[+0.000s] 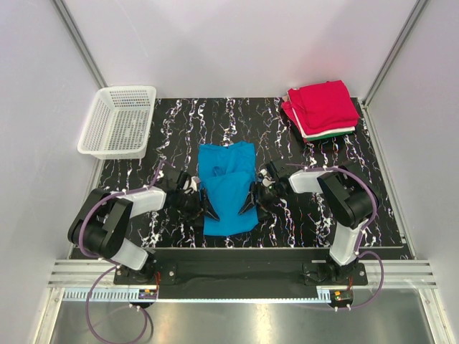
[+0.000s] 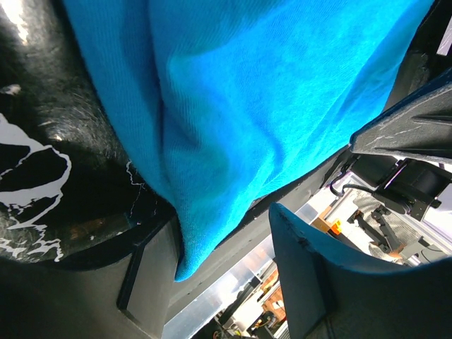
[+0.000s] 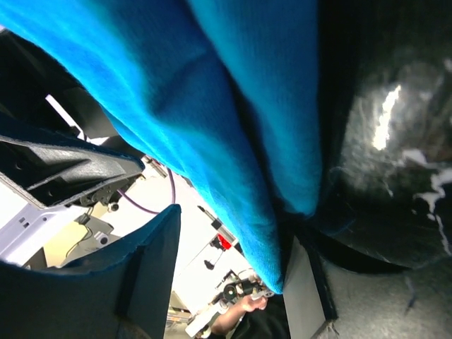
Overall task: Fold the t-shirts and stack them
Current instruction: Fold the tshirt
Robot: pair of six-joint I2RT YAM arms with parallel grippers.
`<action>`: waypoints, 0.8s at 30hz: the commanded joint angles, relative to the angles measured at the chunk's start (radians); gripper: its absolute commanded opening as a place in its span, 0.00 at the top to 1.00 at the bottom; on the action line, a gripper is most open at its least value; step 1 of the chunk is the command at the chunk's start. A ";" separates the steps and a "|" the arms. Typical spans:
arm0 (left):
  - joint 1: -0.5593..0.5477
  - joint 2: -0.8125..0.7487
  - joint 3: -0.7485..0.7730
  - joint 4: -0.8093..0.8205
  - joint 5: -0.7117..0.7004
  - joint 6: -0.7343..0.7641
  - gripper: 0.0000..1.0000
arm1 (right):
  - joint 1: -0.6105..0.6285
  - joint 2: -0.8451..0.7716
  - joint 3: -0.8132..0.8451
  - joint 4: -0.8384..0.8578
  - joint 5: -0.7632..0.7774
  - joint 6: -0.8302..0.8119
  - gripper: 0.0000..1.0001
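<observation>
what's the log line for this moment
blue t-shirt: mid-table, partly folded | left gripper: open at its left edge | right gripper: open at its right edge | folded stack: far right

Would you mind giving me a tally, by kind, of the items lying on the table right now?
Blue t-shirt, loose: 1
Stack of folded t-shirts (red on top, white and green edges showing; number of shirts inside unclear): 1
White mesh basket: 1
Total: 3
</observation>
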 commanded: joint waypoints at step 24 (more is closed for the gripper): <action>-0.015 0.036 -0.038 -0.088 -0.200 0.093 0.41 | 0.036 0.009 0.060 -0.286 0.252 -0.132 0.34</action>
